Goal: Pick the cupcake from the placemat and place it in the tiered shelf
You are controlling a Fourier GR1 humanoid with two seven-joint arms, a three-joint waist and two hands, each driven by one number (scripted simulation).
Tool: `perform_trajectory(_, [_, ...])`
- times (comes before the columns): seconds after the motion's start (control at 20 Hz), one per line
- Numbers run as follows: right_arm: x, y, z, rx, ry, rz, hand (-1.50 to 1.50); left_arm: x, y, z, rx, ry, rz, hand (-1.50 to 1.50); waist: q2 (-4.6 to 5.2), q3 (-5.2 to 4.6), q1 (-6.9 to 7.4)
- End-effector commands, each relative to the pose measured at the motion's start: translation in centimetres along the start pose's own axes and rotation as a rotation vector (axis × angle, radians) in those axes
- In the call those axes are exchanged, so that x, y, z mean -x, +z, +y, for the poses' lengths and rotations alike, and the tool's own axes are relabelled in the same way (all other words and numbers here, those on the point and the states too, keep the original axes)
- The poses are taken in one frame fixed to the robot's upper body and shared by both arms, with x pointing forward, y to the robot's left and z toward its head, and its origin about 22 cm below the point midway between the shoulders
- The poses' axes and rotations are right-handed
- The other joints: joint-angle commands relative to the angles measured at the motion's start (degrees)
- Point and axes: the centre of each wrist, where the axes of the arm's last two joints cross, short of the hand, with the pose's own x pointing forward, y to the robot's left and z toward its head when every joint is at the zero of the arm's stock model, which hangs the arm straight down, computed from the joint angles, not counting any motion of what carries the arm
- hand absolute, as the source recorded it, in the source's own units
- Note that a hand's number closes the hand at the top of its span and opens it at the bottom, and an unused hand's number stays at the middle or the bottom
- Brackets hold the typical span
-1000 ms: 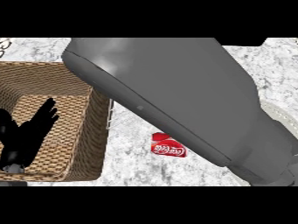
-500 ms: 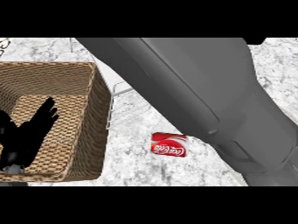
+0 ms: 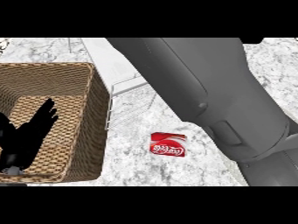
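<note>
**A:** So what's the head view actually showing? Start with the fingers.

**B:** The left hand sits at the left side, over the inside of a wicker basket. Fingers straight and spread, pointing up and to the right, thumb out to the left. It holds nothing, and whether it touches the basket's floor can't be told from here.

**A:** And the right hand?

**B:** Doesn't show at all. Only the right forearm does, a big grey thing running diagonally from the top middle down to the lower right corner. It covers a huge chunk of the counter, so no telling what those fingers are doing.

**A:** Where's the cupcake then? Which way does it point?

**B:** Can't see it, honestly. Same for the placemat, unless the patterned bits at the top corners are part of one, and that's too little to tell. So its direction and long axis can't be told.

**A:** Anything else lying around?

**B:** A small red packet with white lettering lies flat on the marble counter, between the basket and the forearm, touching neither. A thin wire rack stands just beside the basket's right wall, partly hidden behind the forearm. Could be the shelf, but too little shows.
</note>
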Motion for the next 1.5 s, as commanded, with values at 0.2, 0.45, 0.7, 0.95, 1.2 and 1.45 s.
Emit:
perform_trajectory(0.2, [1.2, -1.3, 2.1, 0.056, -0.051, 0.050, 1.50, 1.8, -1.1, -1.5, 0.020, 0.037, 0.082, 0.00, 0.78, -1.07, -0.10])
perform_trajectory(0.45, [1.1, -1.7, 2.0, 0.020, -0.044, 0.031, 1.50, 3.5, -0.8, -1.9, 0.029, 0.025, 0.096, 0.00, 0.72, -1.09, -0.07])
perform_trajectory(0.7, [0.7, -1.8, 1.5, 0.009, -0.044, 0.020, 1.50, 2.6, -1.7, -0.4, -0.010, 0.026, 0.094, 0.00, 0.65, -1.08, -0.82])
perform_trajectory(0.95, [0.9, -2.0, 1.1, 0.081, -0.198, 0.091, 1.50, 2.8, -1.3, -1.4, 0.000, 0.034, 0.075, 0.00, 0.61, -1.05, -1.29])
perform_trajectory(1.2, [0.8, -2.2, 0.2, 0.123, -0.348, 0.120, -1.50, 3.1, -1.3, -2.1, 0.006, 0.048, 0.091, 0.00, 0.58, -1.04, -1.53])
perform_trajectory(1.45, [1.2, -2.6, -0.7, 0.156, -0.555, 0.144, -1.50, 2.9, -0.3, -2.0, 0.007, 0.060, 0.088, 0.00, 0.49, -1.00, -0.88])
